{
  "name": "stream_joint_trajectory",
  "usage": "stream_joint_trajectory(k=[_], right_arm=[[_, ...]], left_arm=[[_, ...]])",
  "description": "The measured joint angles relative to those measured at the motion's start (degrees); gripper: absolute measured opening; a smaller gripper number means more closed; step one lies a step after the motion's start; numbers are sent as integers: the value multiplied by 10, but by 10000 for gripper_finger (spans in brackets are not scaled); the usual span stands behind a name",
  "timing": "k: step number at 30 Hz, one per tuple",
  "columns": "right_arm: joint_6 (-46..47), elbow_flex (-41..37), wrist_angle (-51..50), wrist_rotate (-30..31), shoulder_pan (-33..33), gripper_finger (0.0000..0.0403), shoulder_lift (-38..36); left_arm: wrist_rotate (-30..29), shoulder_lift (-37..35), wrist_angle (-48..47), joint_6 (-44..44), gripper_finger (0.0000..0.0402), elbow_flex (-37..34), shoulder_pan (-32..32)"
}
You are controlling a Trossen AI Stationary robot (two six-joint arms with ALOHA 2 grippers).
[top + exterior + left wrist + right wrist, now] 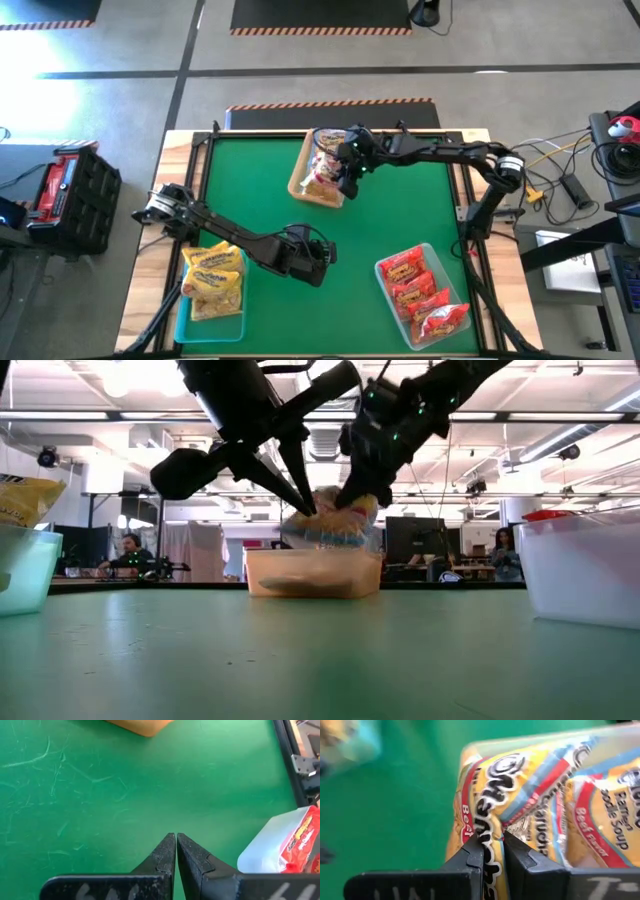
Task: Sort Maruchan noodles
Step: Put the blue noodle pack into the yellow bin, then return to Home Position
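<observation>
The right hand [492,840] pinches only a crinkled fold of a beef packet [485,785] over the tan tray [300,185]. That thin fold may slip free, dropping the packet. The left hand [176,840] hangs clenched and empty.

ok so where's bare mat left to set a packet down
Free: the green mat left of the tan tray, and the patch between that tray and the red-packet tray. Crowded: the tan tray, where the right gripper is shut on a packet, the yellow-packet tray, and around the shut left gripper.
</observation>
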Motion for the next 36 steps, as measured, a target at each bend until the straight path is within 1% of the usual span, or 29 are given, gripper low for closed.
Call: stream_joint_trajectory(k=[3, 6, 8, 11, 15, 18, 21, 24, 26, 27, 29, 31, 32, 34, 36], right_arm=[[-13, 1, -1, 17, -5, 31, 21], [-18, 1, -5, 15, -5, 34, 27], [-32, 5, -6, 5, -4, 43, 27], [-50, 22, -6, 7, -5, 68, 27], [-62, 51, -12, 26, -10, 116, 27], [-52, 87, -94, 27, -10, 151, 25], [-71, 132, -197, 16, -11, 175, 11], [-87, 141, -235, 16, -10, 185, -34], [-83, 125, -231, 16, -8, 185, -78], [-81, 111, -230, 17, -8, 185, -105], [-74, 77, -220, 21, -7, 182, -158], [-55, 35, -190, 23, -7, 178, -213], [-41, 14, -177, 26, -7, 177, -241], [-25, -29, -151, 44, -5, 174, -296], [-4, -71, -133, 74, 3, 173, -349]], left_arm=[[-13, 0, 0, -5, 0, 0, 1], [-17, 0, 0, -7, 0, 0, 1], [-19, 0, 0, -8, 0, 0, 1], [-21, 0, 0, -10, 0, 0, 2], [-27, 0, 0, -16, 0, 0, 5], [-35, 0, -2, -27, 0, 0, 5], [-60, 0, -14, -42, 0, 0, 5], [-69, -6, -44, -54, 0, -1, 8], [-69, -15, -58, -44, 0, -1, 10], [-69, -21, -62, -23, 0, -1, 10], [-65, -38, -65, 53, 0, -1, 11], [-43, -59, -66, 135, 0, -1, 16], [-34, -71, -68, 161, 0, -3, 18], [-32, -97, -75, 193, 0, -16, 23], [-41, -131, -81, 206, 0, -43, 26]])
